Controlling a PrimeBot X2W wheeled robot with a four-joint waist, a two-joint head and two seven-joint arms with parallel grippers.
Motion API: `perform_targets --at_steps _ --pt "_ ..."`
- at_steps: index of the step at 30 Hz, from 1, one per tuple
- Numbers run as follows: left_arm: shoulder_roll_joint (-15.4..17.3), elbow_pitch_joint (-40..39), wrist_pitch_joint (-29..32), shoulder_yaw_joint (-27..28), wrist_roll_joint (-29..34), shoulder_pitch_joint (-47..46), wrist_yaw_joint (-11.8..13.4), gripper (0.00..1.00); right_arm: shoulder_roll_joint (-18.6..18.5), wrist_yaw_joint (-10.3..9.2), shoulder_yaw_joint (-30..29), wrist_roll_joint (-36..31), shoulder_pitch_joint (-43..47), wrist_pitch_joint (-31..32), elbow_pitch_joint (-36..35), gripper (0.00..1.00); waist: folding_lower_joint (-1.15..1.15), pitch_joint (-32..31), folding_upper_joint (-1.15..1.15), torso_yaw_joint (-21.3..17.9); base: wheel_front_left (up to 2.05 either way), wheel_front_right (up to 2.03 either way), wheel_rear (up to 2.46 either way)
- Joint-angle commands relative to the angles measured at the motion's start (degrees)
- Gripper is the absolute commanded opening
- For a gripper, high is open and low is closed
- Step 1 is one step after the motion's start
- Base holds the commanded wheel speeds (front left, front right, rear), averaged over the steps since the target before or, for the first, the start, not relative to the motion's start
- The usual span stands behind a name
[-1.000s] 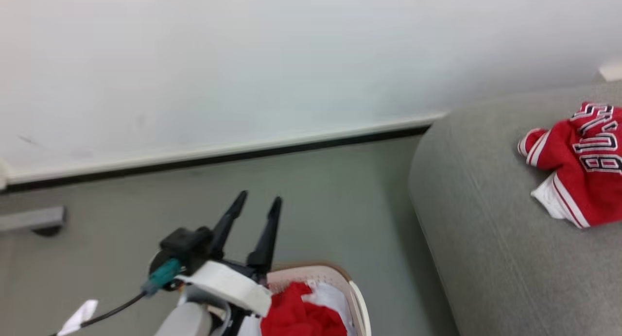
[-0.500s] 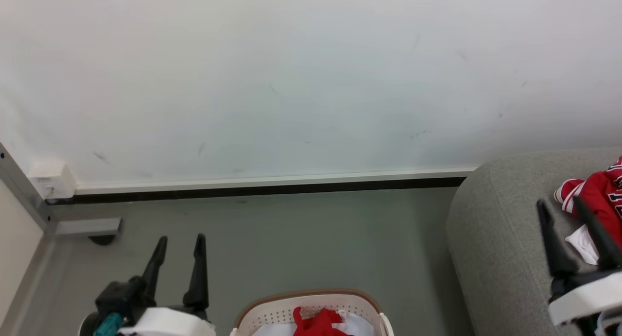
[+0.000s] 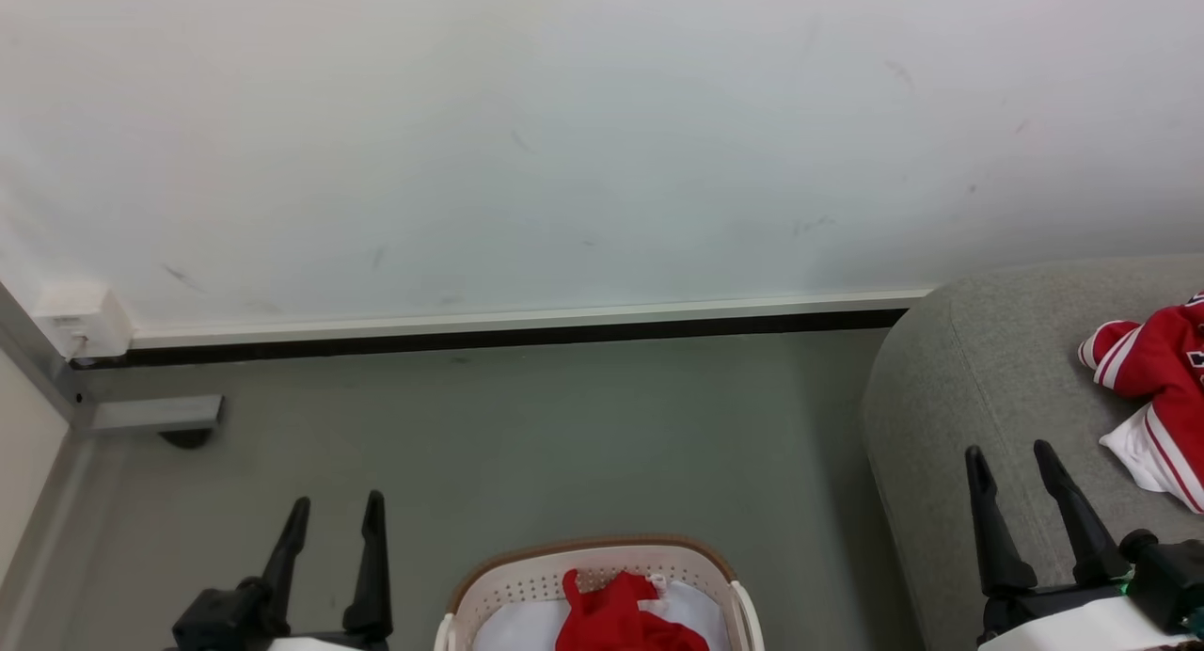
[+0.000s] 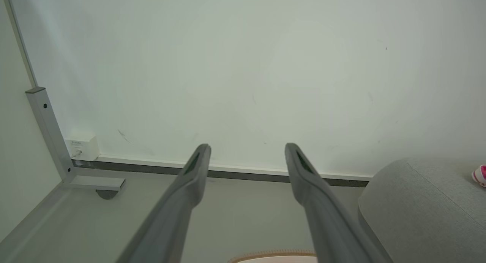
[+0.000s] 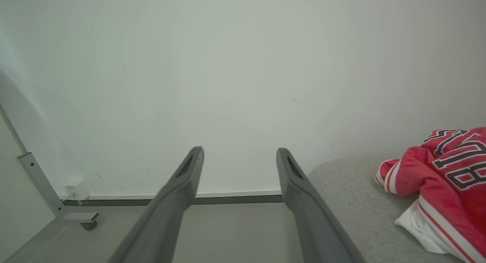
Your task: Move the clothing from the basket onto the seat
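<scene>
A: Where's the clothing?
B: One red lettered jersey with striped trim (image 3: 1152,369) lies near the rounded end of the grey fabric sofa (image 3: 988,378). More red fabric (image 3: 621,618) sits in the cream perforated basket (image 3: 527,585).
A: And the jaws?
B: Both pairs are released and empty. The right pair has drawn back from the jersey, so another fetch is due, I'd judge.
</scene>
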Motion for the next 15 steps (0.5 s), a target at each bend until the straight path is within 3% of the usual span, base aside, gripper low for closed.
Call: perform_targets --at_steps 1,15 --pt "0.1 0.0 0.0 0.2 0.8 0.3 -0.3 1.0 -0.3 -0.14 0.3 -0.9 0.5 -0.2 -0.1 1.0 0.0 0.2 0.0 0.0 0.0 0.0 0.0" --pt "-0.2 0.5 0.0 -1.2 -0.3 -1.3 -0.2 1.0 0.1 -0.14 1.7 -1.8 -1.2 -0.2 0.9 1.0 0.0 0.4 0.0 0.0 0.0 0.0 0.0"
